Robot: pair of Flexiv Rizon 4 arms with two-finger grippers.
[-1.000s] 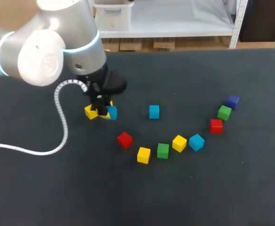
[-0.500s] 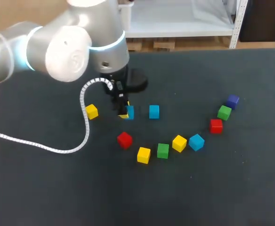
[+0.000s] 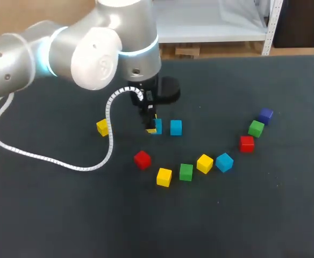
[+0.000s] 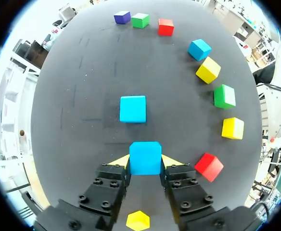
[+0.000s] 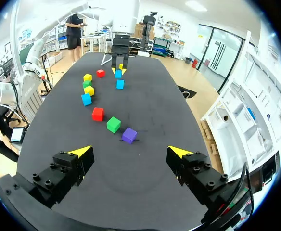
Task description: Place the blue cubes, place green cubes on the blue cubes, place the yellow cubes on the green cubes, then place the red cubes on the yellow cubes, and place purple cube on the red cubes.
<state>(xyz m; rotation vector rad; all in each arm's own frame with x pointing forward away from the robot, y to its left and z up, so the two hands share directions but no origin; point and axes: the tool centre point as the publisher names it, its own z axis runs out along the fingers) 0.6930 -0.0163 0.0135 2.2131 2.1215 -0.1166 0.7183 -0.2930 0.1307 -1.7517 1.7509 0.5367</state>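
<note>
Left gripper (image 4: pixel 145 162) clamps blue cube (image 4: pixel 145 156), half hidden overhead; right gripper (image 5: pixel 130 152) wide. Cubes: 3 blue, 3 yellow (image 3: pixel 164 177), 2 green (image 3: pixel 186 172), 2 red (image 3: pixel 142 159), 1 purple (image 3: pixel 265 114).

Gripped cube (image 3: pixel 157 126) just left of lone cube (image 3: pixel 176 127); arc of eight cubes (image 3: pixel 186 172) nearer, curving right and far; stray cube (image 3: pixel 102 127) left.

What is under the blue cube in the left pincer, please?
Only dark table shows around the cube, gripped by the left pincer. The spot beneath is covered, but the cube is held clear of the table.
</note>
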